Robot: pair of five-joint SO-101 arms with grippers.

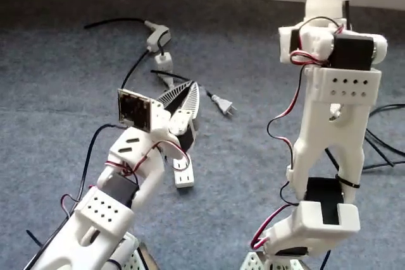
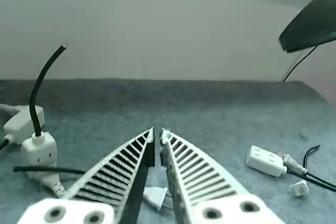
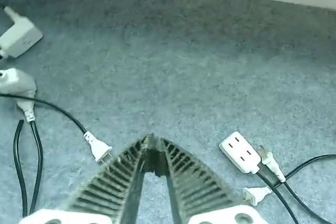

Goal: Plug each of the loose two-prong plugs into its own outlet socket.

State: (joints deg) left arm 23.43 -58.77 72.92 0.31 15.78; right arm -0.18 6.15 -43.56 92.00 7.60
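The left claw is clenched with nothing between its tips. In the high view it is near the centre of the frame, over the grey carpet. A loose white plug lies just right of it. A white socket block lies below the centre. The right claw is clenched too, and it is empty.

Two arms, two end effectors, three plugs.
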